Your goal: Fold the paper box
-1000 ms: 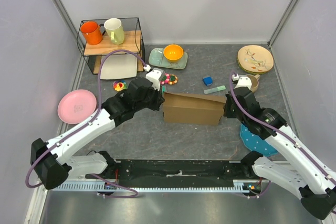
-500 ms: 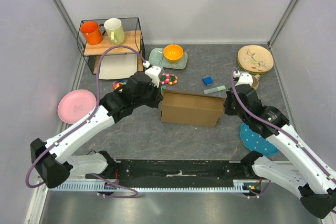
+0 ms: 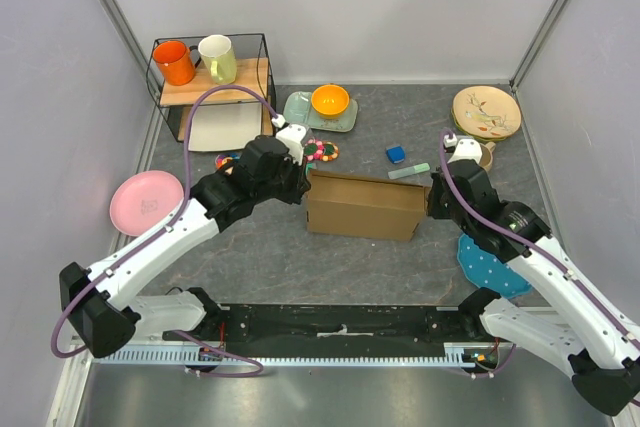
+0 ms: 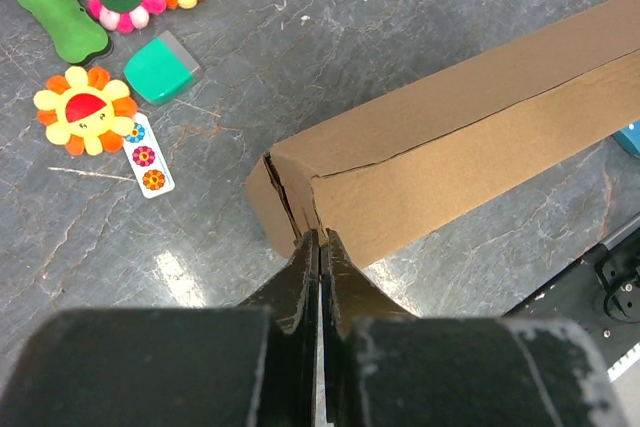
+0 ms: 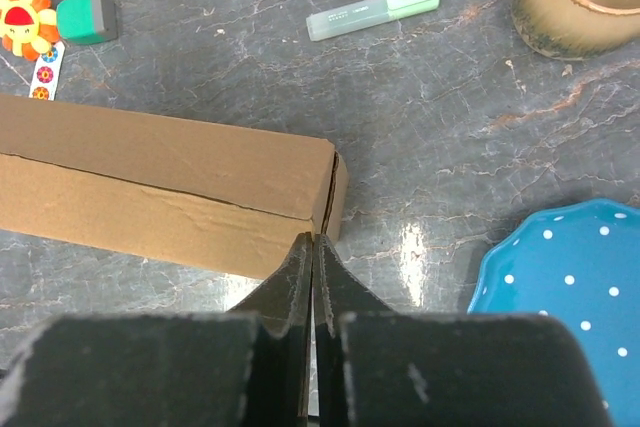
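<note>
Brown corrugated cardboard paper box looking nearly folded; you are pinching the thin cardboard at its ends with clenched left gripper and right gripper; end seams gaping.

No words, brand names, numbers or signs can be read in any of the three views. The paper box, at the centre of the overhead view, shows only plain brown cardboard faces.
</note>
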{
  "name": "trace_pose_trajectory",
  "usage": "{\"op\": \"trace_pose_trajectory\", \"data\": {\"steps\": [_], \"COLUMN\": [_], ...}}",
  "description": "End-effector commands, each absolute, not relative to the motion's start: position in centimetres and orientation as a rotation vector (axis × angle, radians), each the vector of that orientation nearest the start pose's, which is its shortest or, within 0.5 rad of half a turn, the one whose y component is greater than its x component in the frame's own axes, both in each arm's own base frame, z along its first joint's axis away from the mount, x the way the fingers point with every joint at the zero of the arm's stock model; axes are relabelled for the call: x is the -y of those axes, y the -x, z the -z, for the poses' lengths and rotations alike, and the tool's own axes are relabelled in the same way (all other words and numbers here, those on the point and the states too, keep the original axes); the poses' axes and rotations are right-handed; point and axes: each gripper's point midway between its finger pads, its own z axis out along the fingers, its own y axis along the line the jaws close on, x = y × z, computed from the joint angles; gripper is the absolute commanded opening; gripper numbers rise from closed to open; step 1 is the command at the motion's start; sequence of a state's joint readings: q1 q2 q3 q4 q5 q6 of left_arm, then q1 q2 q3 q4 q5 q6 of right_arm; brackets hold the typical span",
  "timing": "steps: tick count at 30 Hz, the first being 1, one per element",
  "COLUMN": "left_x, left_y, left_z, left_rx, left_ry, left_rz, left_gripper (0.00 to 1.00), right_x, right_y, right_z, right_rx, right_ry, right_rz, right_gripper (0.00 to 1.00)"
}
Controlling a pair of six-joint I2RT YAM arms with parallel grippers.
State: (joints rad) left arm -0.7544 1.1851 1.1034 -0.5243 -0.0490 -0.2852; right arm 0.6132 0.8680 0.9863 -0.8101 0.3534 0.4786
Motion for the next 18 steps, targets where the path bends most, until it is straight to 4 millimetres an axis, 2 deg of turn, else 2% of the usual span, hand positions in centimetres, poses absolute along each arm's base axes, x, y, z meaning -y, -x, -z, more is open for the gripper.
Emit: {"op": "trace_pose_trajectory", "data": {"steps": [1,11,18], "left_x": [25.5,26.1,25.9], "left_y": [-26.2,-26.0,-26.5], "left_z": [-25.3,-25.2,-24.1], "left_rx": [-2.095,-2.118,-2.149], "left_ry": [-0.513,-0.545,-0.535], "left_rz": [0.592,0.644,0.642], "left_gripper": [0.02,0.02,0.02], "right_x": [-11.5,-11.5,-11.4], "right_y": [-24.3,-24.9,-25.1], "right_z": [-25.1,-27.2,-26.1], "right_rx": [-2.126,-2.087,-2.109], "right_ry": [-0.064,-0.079,-0.071], "right_rz": [-0.24,-0.243,-0.208], "right_gripper": [0.01,0.02,0.03]}}
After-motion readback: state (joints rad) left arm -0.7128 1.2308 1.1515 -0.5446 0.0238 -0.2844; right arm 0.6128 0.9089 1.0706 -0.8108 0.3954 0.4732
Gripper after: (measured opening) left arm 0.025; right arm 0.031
